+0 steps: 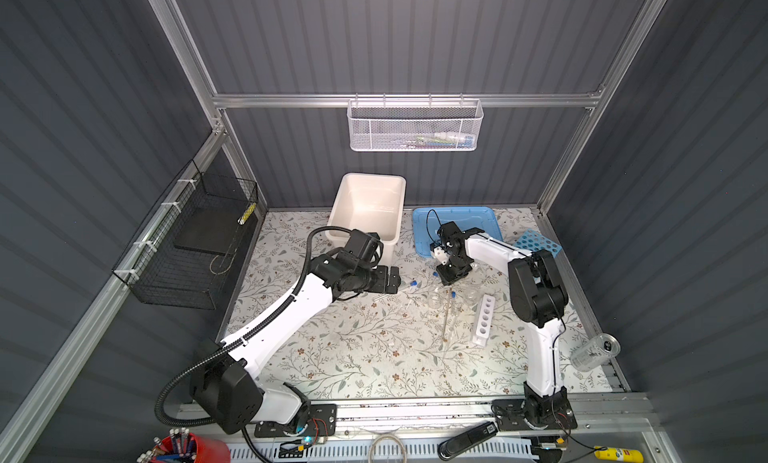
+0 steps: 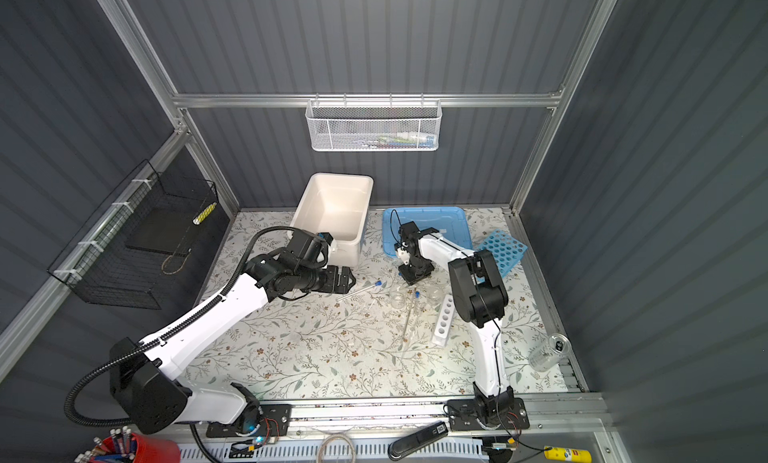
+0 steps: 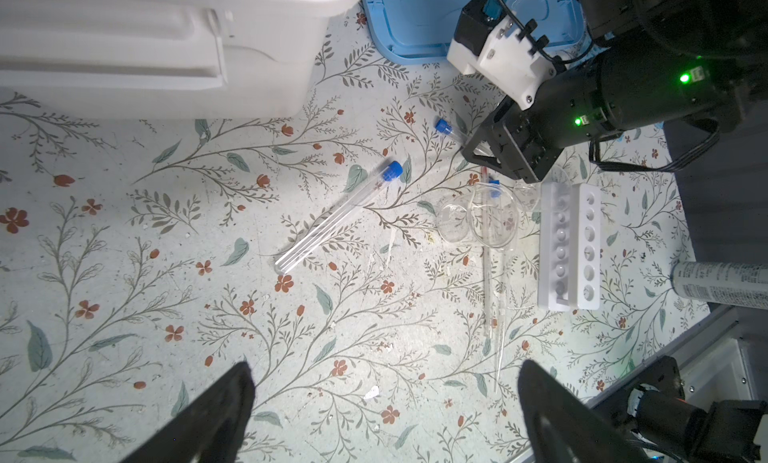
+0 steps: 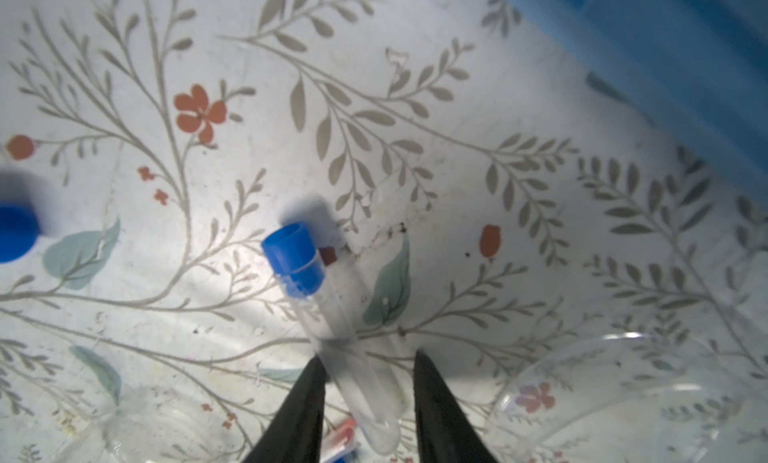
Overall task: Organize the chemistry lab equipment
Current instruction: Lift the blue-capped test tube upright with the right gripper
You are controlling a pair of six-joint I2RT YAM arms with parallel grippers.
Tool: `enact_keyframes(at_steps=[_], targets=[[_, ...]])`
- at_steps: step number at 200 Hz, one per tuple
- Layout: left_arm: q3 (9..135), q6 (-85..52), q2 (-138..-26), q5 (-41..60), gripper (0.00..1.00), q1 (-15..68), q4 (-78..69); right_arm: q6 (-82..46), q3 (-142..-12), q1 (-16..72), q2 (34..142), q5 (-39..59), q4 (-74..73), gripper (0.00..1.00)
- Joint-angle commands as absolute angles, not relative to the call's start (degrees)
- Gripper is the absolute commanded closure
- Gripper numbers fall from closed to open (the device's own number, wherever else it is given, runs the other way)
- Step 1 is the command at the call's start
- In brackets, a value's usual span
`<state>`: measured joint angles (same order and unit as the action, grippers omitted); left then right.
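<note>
The right fingers [image 4: 440, 402] stand partly spread astride one blue-capped test tube [image 4: 328, 311] that lies on the counter [image 4: 540, 232], and they are not pinching it. The left fingers [image 3: 216, 411] are spread wide and empty, just short of a second tube [image 3: 338, 222]. A third tube [image 3: 493, 187] lies among two clear beakers [image 3: 453, 224] with one glass rod [image 3: 486, 282]. Beside them lies one white rack [image 3: 569, 249], and farther off one blue rack [image 1: 538, 243].

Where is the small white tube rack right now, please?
In both top views the white tube rack sits right of centre, just right of the clear beakers.
</note>
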<state>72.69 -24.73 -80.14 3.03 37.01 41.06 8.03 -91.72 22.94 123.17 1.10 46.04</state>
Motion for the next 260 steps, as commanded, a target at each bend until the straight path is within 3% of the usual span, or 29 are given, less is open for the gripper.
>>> enact_keyframes(at_steps=[1,133,260], targets=[[72.90,-25.14,-79.00,3.43,0.00,36.55,41.31,6.80,-89.81,22.60,125.16,1.04,49.36,0.64],[72.52,-25.41,-79.70,5.30,0.01,36.52,38.51,3.64,-87.71,22.21,124.28,3.85,46.72,0.83],[73.79,-25.19,-81.21,9.45,0.02,36.49,35.35,3.14,-86.48,20.81,116.72,6.53,40.75,0.86]])
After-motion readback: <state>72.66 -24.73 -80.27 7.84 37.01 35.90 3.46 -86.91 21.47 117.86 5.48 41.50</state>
